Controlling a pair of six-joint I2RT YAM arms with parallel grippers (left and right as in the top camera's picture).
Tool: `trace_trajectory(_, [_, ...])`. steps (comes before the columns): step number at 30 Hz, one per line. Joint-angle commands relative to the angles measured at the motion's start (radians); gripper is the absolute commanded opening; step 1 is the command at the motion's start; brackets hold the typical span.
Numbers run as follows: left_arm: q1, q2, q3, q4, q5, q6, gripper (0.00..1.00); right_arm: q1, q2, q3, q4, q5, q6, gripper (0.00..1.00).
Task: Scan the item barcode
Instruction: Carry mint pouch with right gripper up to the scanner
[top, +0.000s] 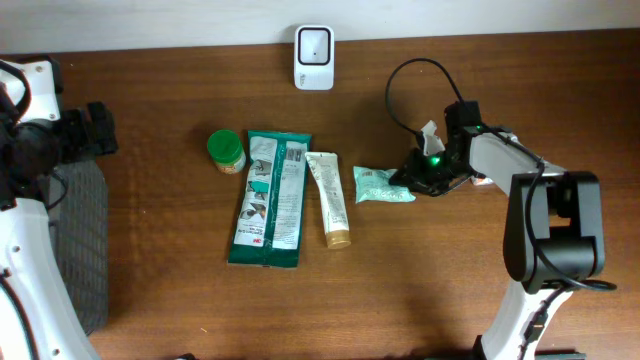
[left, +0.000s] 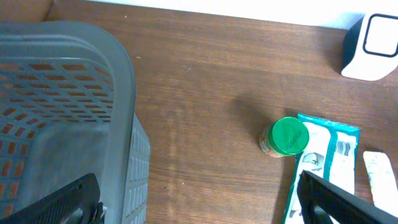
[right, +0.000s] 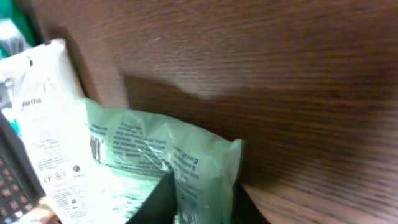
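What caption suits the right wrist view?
Right gripper pinches a pale green plastic sachet beside a white tube on a wooden table.

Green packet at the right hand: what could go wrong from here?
The right hand pinches only one end of the green packet, so the limp pouch may slip or sag when lifted. Its film looks crinkled and shiny around the barcode, which could spoil a read at the scanner. The white tube lies close beside it and might get nudged.
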Motion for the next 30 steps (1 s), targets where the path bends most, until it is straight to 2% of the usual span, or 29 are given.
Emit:
trace_trajectory(1, [0.003, -0.010, 0.008, 0.002, 0.011, 0.013, 0.99, 0.006, 0.050, -0.011, -0.006, 0.014, 0.002, 0.05])
trace_trajectory(3, [0.003, -0.010, 0.008, 0.002, 0.011, 0.013, 0.99, -0.014, 0.050, -0.010, -0.006, -0.055, 0.002, 0.05])
trace_trajectory(5, [0.003, -0.010, 0.008, 0.002, 0.011, 0.013, 0.99, -0.060, 0.039, -0.009, -0.006, -0.209, -0.018, 0.04])
trace_trajectory(7, [0.003, -0.010, 0.008, 0.002, 0.011, 0.013, 0.99, -0.089, 0.005, 0.011, -0.008, -0.414, -0.146, 0.04])
trace_trajectory(10, [0.003, -0.010, 0.008, 0.002, 0.011, 0.013, 0.99, -0.090, -0.156, 0.051, -0.057, -0.417, -0.164, 0.04])
trace_trajectory(13, [0.003, -0.010, 0.008, 0.002, 0.011, 0.013, 0.99, -0.090, -0.396, 0.054, -0.073, -0.396, -0.104, 0.04])
trace_trajectory(16, [0.003, -0.010, 0.008, 0.002, 0.011, 0.013, 0.99, -0.089, -0.645, 0.054, -0.168, -0.232, -0.001, 0.04])
trace_trajectory(20, [0.003, -0.010, 0.008, 0.002, 0.011, 0.013, 0.99, -0.089, -0.730, 0.054, -0.232, -0.222, 0.029, 0.04])
trace_trajectory(23, [0.003, -0.010, 0.008, 0.002, 0.011, 0.013, 0.99, -0.040, -0.727, 0.071, -0.227, -0.193, 0.061, 0.04])
trace_trajectory(26, [0.003, -0.010, 0.008, 0.002, 0.011, 0.013, 0.99, 0.068, -0.654, 0.255, -0.273, 0.003, 0.107, 0.04])
trace_trajectory(27, [0.003, -0.010, 0.008, 0.002, 0.011, 0.013, 0.99, 0.106, -0.583, 0.380, -0.336, 0.062, 0.088, 0.04])
trace_trajectory(29, [0.003, -0.010, 0.008, 0.002, 0.011, 0.013, 0.99, 0.254, -0.233, 0.860, -0.541, 0.292, 0.023, 0.04])
trace_trajectory(30, [0.003, -0.010, 0.008, 0.002, 0.011, 0.013, 0.99, 0.280, -0.147, 0.956, -0.538, 0.338, 0.023, 0.04])
